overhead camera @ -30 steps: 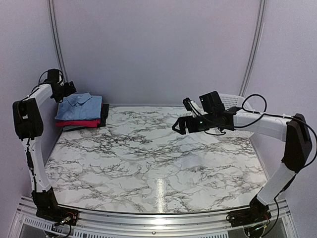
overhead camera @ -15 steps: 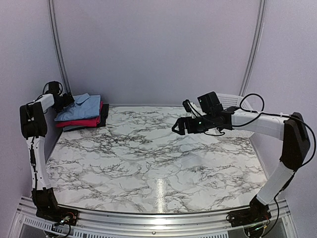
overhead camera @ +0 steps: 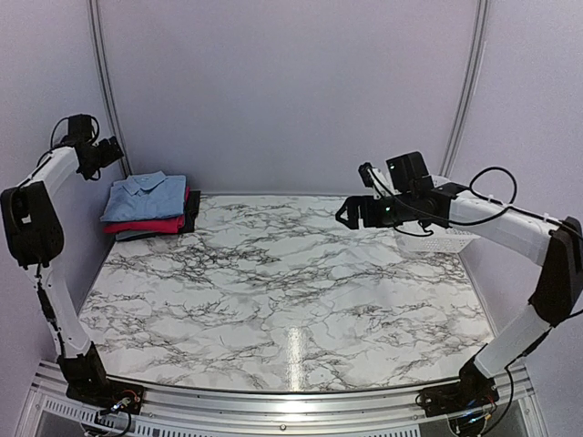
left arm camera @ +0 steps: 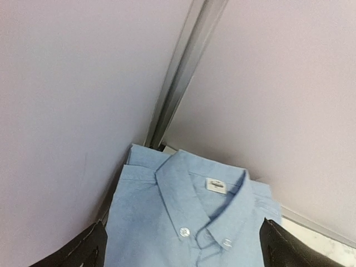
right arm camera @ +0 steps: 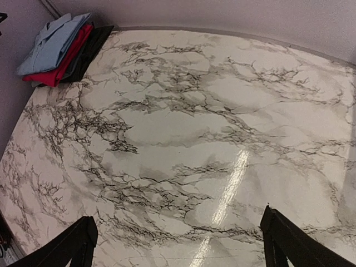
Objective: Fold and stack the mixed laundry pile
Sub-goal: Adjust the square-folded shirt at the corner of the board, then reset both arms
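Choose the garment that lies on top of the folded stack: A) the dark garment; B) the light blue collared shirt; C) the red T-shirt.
B: the light blue collared shirt lies uppermost, with the edge of the red T-shirt showing beneath it.

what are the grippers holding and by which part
Nothing. The left gripper and the right gripper are both open and empty; the folded light blue shirt lies untouched.
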`<state>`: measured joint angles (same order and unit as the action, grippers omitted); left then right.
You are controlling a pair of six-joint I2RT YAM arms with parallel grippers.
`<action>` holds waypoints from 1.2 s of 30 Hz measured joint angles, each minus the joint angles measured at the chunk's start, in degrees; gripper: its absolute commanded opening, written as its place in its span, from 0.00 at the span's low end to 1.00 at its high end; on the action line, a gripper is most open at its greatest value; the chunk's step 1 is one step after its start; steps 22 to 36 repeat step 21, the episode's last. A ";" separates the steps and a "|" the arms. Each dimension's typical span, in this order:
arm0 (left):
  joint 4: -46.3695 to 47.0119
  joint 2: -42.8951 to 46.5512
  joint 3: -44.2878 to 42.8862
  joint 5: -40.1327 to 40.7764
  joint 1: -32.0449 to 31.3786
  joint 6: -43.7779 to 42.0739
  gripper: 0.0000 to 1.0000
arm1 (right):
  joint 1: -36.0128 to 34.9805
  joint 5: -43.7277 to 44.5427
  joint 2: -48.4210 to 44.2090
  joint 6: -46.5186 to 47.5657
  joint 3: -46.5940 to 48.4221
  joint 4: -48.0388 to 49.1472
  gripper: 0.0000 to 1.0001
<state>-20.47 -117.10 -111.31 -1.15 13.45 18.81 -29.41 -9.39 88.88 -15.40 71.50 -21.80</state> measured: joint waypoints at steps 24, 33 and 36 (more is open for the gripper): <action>-6.86 29.05 37.05 2.49 -36.06 4.11 0.99 | 14.86 1.97 -27.71 -0.90 -21.05 -1.29 0.99; -6.86 29.05 37.05 2.49 -36.06 4.11 0.99 | 14.86 1.97 -27.71 -0.90 -21.05 -1.29 0.99; -6.86 29.05 37.05 2.49 -36.06 4.11 0.99 | 14.86 1.97 -27.71 -0.90 -21.05 -1.29 0.99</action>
